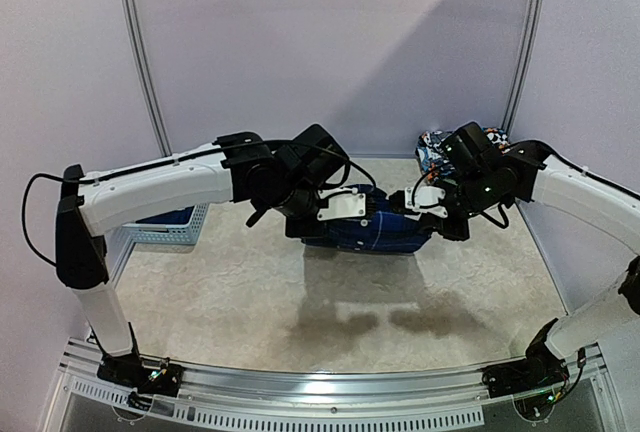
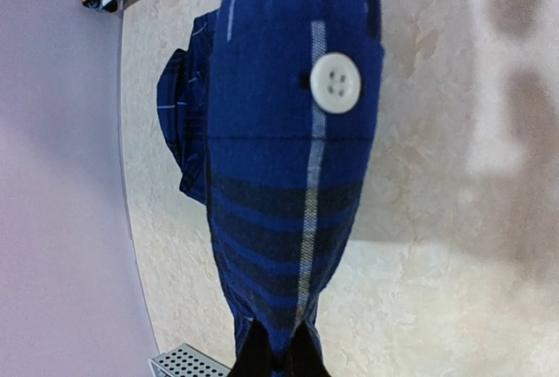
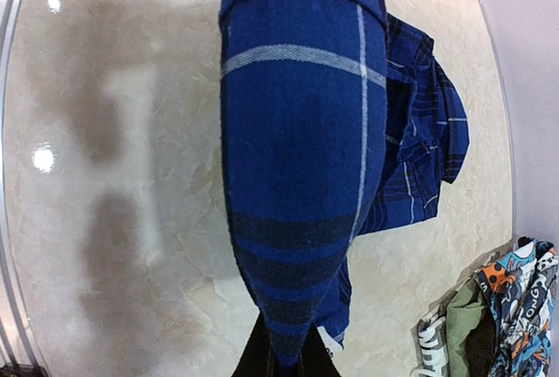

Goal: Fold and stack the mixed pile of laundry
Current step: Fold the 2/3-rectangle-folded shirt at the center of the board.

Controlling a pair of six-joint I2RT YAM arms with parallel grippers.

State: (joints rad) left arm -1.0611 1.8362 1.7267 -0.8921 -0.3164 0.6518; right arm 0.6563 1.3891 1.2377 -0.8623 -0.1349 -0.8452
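A blue-and-black plaid shirt (image 1: 365, 234) hangs stretched between my two grippers, just above the table, with its lower folds bunched beneath. My left gripper (image 1: 340, 210) is shut on one end of it. In the left wrist view the cloth (image 2: 288, 159), with a white button (image 2: 335, 82), runs out from the pinched fingers of the left gripper (image 2: 279, 353). My right gripper (image 1: 412, 198) is shut on the other end. The right wrist view shows the same shirt (image 3: 301, 133) tapering into the right gripper (image 3: 286, 355). More of the laundry pile (image 1: 436, 148) lies at the back right.
A light-blue slotted basket (image 1: 170, 224) stands at the left edge under the left arm; its corner (image 2: 183, 362) shows in the left wrist view. Colourful printed garments (image 3: 507, 316) lie heaped by the back wall. The beige tabletop (image 1: 330, 302) lies in front of the shirt.
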